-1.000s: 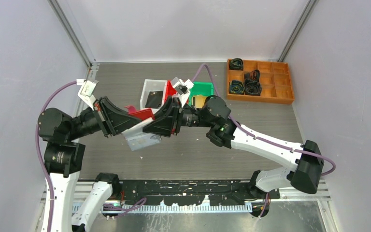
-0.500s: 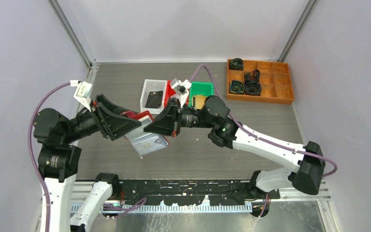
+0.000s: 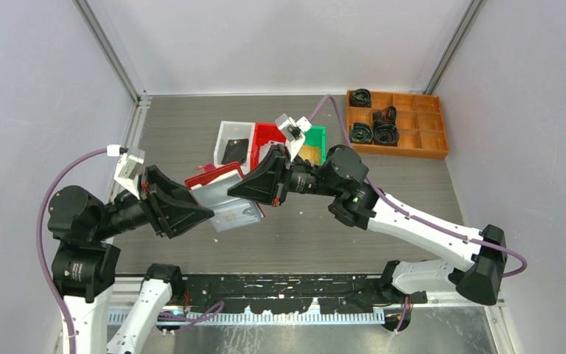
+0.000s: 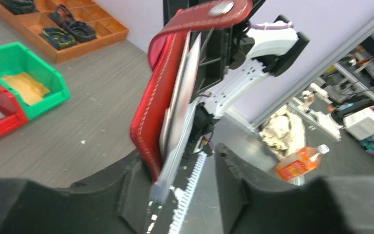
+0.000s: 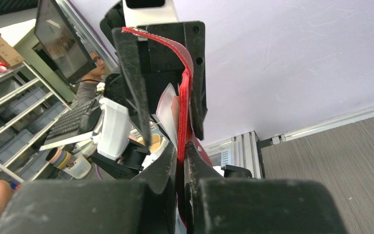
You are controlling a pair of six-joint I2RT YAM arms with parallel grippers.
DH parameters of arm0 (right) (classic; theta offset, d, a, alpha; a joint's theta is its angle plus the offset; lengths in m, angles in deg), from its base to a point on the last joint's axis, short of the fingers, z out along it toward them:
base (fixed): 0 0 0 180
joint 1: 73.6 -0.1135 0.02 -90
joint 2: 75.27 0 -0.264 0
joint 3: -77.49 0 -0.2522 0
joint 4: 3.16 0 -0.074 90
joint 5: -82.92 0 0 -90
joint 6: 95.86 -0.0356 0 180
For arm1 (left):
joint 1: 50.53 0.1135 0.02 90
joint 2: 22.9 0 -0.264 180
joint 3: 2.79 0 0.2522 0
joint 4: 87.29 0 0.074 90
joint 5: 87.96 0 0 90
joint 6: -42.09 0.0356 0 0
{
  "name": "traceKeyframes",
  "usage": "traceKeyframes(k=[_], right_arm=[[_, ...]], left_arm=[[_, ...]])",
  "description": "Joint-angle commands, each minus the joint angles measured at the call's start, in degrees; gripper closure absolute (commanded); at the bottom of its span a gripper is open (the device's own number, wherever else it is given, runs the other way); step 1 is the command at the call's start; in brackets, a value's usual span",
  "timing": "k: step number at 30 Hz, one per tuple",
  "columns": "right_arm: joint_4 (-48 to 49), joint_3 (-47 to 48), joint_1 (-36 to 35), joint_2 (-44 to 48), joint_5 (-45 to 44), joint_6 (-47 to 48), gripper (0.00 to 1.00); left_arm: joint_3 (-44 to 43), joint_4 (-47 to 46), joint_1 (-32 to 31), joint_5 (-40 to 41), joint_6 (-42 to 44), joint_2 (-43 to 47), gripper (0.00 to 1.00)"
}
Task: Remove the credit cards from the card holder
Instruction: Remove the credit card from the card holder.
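The card holder [image 3: 219,193] hangs open above the surface [image 3: 317,228], with the right tool [image 5: 181,161] pinching its red flap. The left tool [image 4: 177,155], now nearer the arm bases than a second ago, stands spread around the holder's lower edge

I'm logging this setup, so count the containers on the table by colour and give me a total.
white bin: 1
red bin: 1
green bin: 1
orange tray: 1
Total: 4
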Motion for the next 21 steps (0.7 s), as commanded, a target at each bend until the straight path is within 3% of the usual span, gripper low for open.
traceKeyframes(k=[1,7,9,11,14,17,21], right_arm=[[9.1,1.1,0.1,-1.0,-0.2,-5.6,0.99],[5.9,2.6,0.2,-3.0,2.9,-5.2,0.97],[-1.5,5.2,0.3,-3.1,5.0,-1.0,0.89],[-10.8,8.8,0.9,-3.5,9.2,4.5,0.74],[-31.3,17.9,1.4,-5.8,13.0,17.0,0.59],[-50.4,28.7,1.5,-11.0,15.8,27.3,0.55],[-65.9,38.8,1.3,-17.2,17.5,35.4,0.55]], left_arm=[[2.2,-2.7,0.0,3.2,-0.2,1.1,0.60],[2.0,0.1,0.0,11.3,6.2,1.7,0.99],[2.0,1.9,0.0,10.2,9.4,1.7,1.00],[1.9,4.6,0.0,5.4,13.1,1.3,1.00],[0.7,13.3,-0.1,-1.2,20.6,-0.6,1.00],[-1.9,23.5,-0.1,-3.6,30.4,-3.1,1.00],[-5.2,31.4,0.0,-4.6,37.8,-6.6,1.00]])
